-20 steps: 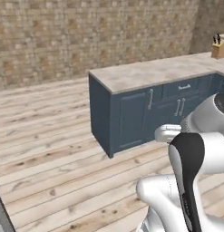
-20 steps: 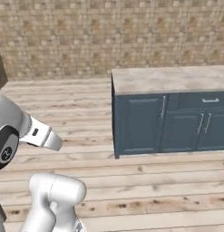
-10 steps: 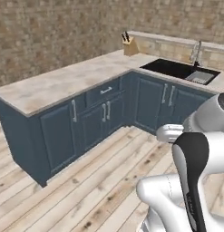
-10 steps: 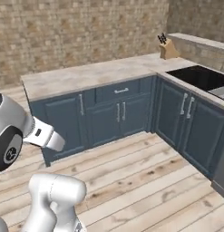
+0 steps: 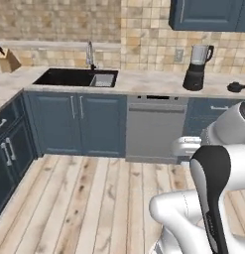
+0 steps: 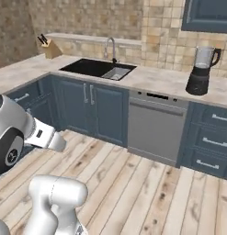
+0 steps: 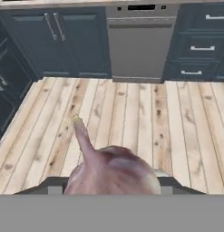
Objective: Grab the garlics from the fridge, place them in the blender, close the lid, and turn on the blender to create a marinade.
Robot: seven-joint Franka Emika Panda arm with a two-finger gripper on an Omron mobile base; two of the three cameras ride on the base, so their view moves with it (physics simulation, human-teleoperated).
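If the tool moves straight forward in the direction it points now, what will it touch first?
Judging by the hand view, the tool, shut on a garlic, points down at the wooden floor before the dishwasher. It would probably meet the floor first; depth is unclear.

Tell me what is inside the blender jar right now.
The blender stands on the counter with its clear jar looking empty and its mouth uncovered. The lid lies beside it. From this far, a small thing at the jar's bottom would not show.
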